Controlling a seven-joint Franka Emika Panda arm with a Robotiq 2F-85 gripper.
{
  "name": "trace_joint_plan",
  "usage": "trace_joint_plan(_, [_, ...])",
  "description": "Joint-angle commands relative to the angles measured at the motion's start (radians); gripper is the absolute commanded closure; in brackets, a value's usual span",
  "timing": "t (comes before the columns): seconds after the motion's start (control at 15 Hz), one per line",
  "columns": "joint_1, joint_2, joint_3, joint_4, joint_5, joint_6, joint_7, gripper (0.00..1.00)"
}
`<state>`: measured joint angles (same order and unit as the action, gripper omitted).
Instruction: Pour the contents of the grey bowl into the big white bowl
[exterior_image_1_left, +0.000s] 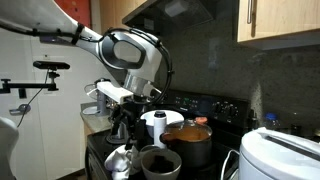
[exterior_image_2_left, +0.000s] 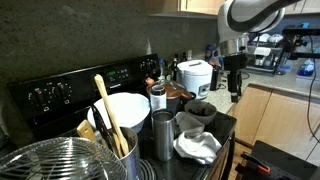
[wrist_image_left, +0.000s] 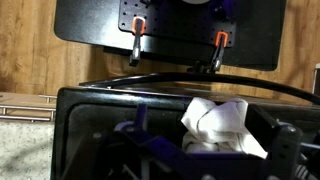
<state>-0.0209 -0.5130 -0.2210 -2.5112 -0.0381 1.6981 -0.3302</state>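
Note:
The grey bowl stands at the front of the black stove and looks dark inside; it also shows in an exterior view. The big white bowl stands further back on the stove, also seen in an exterior view. My gripper hangs above the stove's front edge, apart from both bowls, also seen in an exterior view. In the wrist view the gripper is open and empty, with a crumpled white cloth below it. Neither bowl shows in the wrist view.
A dark pot with orange contents stands next to the grey bowl. The white cloth lies at the stove's front. A metal cup, a utensil holder with wooden spoons and a white appliance crowd around.

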Motion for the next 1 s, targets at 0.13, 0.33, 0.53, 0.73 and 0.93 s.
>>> trace_joint_plan(0.13, [-0.071,0.163,0.021,0.074,-0.070,0.142,0.121,0.00])
trace_joint_plan(0.33, [-0.098,0.269,0.014,0.071,-0.092,0.298,0.183,0.00])
trace_joint_plan(0.53, [-0.113,0.381,0.013,0.070,-0.072,0.433,0.222,0.00])
trace_joint_plan(0.73, [-0.124,0.490,0.014,0.092,-0.053,0.523,0.264,0.00])
trace_joint_plan(0.93, [-0.132,0.554,0.015,0.120,-0.045,0.562,0.311,0.00])
